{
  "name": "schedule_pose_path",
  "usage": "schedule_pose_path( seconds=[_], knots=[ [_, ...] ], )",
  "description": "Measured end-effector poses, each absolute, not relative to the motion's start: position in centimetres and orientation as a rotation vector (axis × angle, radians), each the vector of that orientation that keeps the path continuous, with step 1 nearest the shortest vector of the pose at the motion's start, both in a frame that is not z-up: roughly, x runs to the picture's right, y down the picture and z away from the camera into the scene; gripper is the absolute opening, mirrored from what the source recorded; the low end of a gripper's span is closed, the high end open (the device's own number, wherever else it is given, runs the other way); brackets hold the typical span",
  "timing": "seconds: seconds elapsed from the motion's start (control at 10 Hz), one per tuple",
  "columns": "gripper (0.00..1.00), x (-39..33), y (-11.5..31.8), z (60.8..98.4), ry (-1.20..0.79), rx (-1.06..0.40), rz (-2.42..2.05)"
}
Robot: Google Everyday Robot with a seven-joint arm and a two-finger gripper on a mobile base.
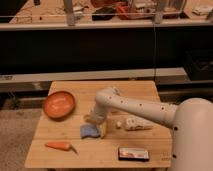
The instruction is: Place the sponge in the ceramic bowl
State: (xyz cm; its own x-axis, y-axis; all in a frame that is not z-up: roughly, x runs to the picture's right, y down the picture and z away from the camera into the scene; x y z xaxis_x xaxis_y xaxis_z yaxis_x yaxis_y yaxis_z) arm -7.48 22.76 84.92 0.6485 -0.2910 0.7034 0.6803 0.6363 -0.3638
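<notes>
The sponge [91, 131] is a small blue pad, lying on the wooden table [150, 92] near its middle. My gripper [93, 120] is at the end of the white arm that reaches in from the right. It sits right at the sponge's upper edge and hides part of it. The ceramic bowl [59, 105], a shallow orange-red dish, rests on the table's left side, up and to the left of the sponge. Nothing lies in it.
An orange carrot [59, 146] lies near the front left edge. A white object [135, 123] sits just right of the sponge, under the arm. A flat black packet [134, 153] lies at the front right. A dark shelf unit stands behind the table.
</notes>
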Motion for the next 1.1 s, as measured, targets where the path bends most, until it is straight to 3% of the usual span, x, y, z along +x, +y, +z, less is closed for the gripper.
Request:
schedule_pose_path(
  seconds=[0.9, 1.1],
  knots=[
    [0.77, -7.45, 22.62, 85.00, -0.650, -0.667, -0.600],
    [0.80, -7.78, 22.69, 85.13, -0.653, -0.667, -0.603]
  ],
)
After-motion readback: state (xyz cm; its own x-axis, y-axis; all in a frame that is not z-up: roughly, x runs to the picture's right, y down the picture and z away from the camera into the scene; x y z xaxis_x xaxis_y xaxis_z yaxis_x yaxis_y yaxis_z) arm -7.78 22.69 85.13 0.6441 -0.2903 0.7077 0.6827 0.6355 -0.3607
